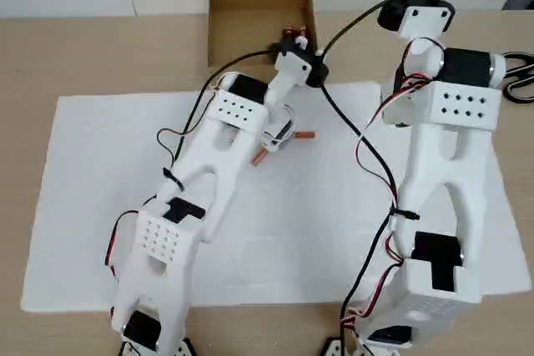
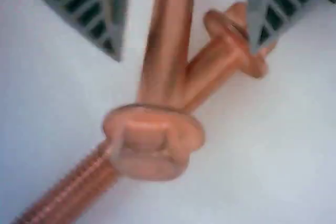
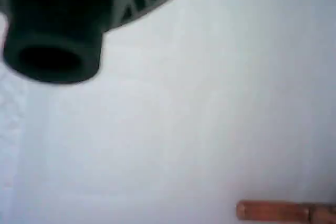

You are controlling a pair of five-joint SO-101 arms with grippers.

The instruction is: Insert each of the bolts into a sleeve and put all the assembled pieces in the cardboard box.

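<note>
Two grey fingers (image 2: 107, 14) of my left gripper (image 2: 184, 48) stand apart, with crossed copper pieces between them and nothing clamped: a smooth sleeve (image 2: 168, 40), a flanged piece (image 2: 226, 61) leaning against it, and a threaded bolt (image 2: 63, 192) running out from a flanged head. Seen from above, these lie on the white sheet (image 1: 100, 206) near the middle of its far edge. More copper pieces (image 1: 296, 37) sit in the near right corner of the cardboard box (image 1: 242, 18). My right gripper (image 1: 394, 106) hangs over the sheet's far right corner; open or closed, I cannot tell
</note>
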